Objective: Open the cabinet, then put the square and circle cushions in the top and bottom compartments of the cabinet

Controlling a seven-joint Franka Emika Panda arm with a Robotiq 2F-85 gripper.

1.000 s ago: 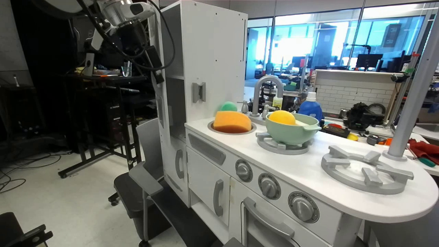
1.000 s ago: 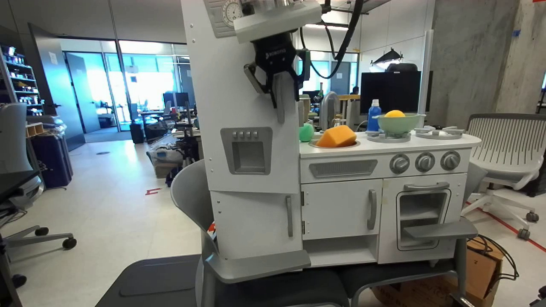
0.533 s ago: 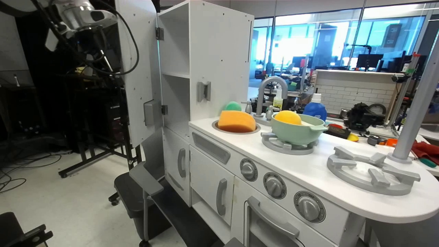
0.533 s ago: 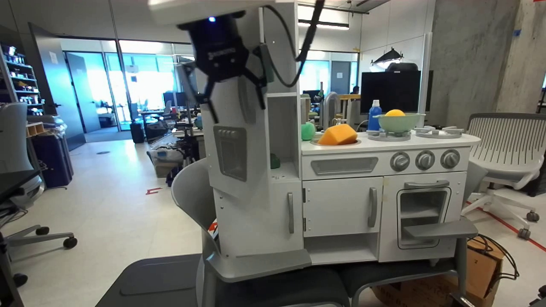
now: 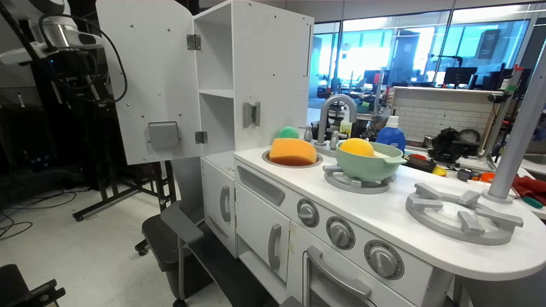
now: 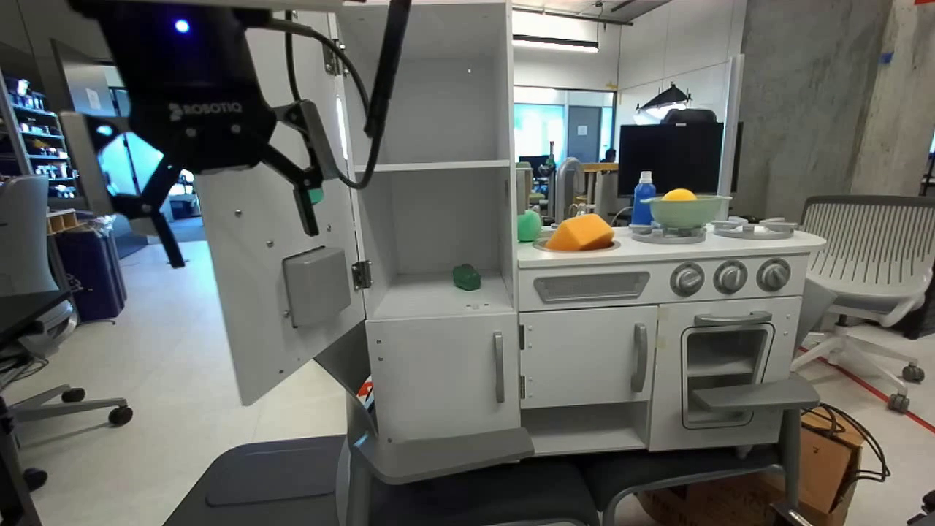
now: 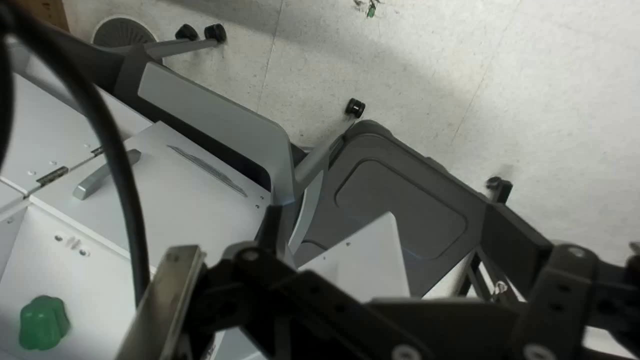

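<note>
The cabinet has its arch-topped door swung wide, baring a top compartment and a bottom compartment. My gripper hangs in front of the door with its fingers spread and nothing between them. In the wrist view the fingertips are out of frame, and part of the white door shows beyond the dark links. In the sink rests the orange square cushion, partly sunk below the rim. The yellow circle cushion lies in the pale green bowl on a burner.
A small dark green object lies on the bottom compartment's floor. By the sink are a light green ball and a grey faucet; a blue bottle stands behind the bowl. Grey chairs press against the cabinet's front.
The door has swung from slightly ajar to wide, exposing both compartments. My gripper has spread from around the door handle and moved away from the cabinet, leftward in both exterior views.
</note>
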